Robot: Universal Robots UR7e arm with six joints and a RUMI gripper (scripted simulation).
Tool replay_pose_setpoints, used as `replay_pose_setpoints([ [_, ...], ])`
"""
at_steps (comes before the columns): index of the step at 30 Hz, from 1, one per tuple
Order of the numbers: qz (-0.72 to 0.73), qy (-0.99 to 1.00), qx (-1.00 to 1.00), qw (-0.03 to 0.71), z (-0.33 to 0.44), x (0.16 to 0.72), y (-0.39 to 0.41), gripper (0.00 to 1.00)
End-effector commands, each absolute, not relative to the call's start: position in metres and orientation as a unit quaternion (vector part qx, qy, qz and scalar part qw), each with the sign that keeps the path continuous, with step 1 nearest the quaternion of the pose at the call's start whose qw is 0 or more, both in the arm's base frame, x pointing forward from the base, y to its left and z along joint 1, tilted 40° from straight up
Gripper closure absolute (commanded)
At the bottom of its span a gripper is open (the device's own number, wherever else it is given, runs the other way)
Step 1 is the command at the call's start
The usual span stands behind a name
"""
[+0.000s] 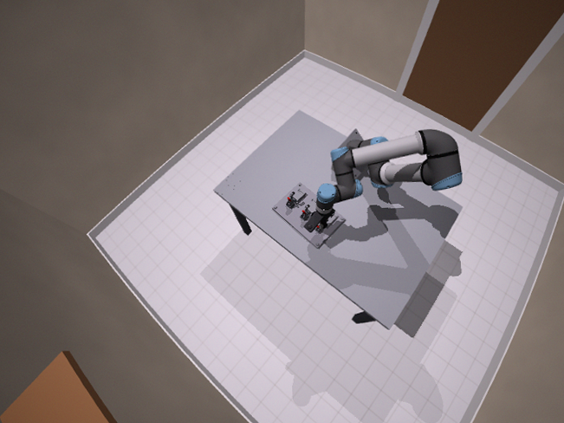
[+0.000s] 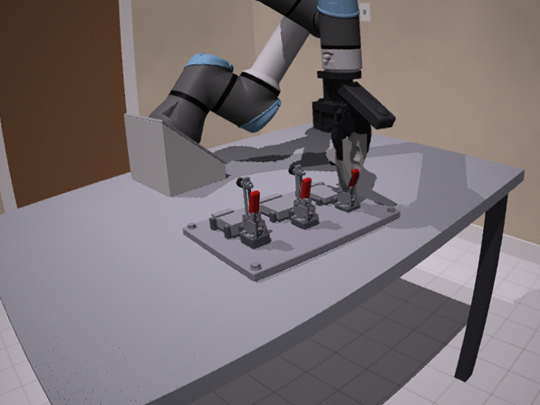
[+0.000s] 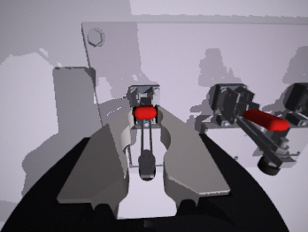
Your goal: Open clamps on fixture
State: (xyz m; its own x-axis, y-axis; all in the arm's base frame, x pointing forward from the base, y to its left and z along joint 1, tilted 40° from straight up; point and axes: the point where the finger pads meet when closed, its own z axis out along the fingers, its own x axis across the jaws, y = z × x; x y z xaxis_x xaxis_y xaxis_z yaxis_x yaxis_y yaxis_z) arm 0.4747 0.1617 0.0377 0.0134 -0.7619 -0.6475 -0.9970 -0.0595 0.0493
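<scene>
A grey fixture plate (image 2: 292, 232) lies on the table with three toggle clamps, each with a red handle. The left clamp (image 2: 255, 216) and the middle clamp (image 2: 304, 201) stand with their handles upright. My gripper (image 2: 352, 179) points down over the right clamp (image 2: 348, 197) and is shut on its red handle (image 2: 353, 177), which leans a little. In the wrist view the red handle (image 3: 146, 112) sits between my two grey fingers, with the clamp's linkage below it. The middle clamp's handle (image 3: 265, 120) lies to the right there. The parts under the clamps are small grey blocks (image 2: 270, 203).
The arm's grey wedge base (image 2: 169, 156) stands behind the fixture. The fixture sits near the table's edge (image 1: 307, 216) in the overhead view. A bolt head (image 3: 96, 36) marks the plate's corner in the wrist view.
</scene>
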Motion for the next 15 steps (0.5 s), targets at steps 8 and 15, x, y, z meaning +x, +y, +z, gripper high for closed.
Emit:
replay_pose_setpoints([
  [8, 0.267, 0.650, -0.677, 0.220, 0.0380, 0.4707, 0.1614, 1.00],
  [15, 0.267, 0.650, -0.677, 0.220, 0.0380, 0.4693, 0.1613, 1.00],
])
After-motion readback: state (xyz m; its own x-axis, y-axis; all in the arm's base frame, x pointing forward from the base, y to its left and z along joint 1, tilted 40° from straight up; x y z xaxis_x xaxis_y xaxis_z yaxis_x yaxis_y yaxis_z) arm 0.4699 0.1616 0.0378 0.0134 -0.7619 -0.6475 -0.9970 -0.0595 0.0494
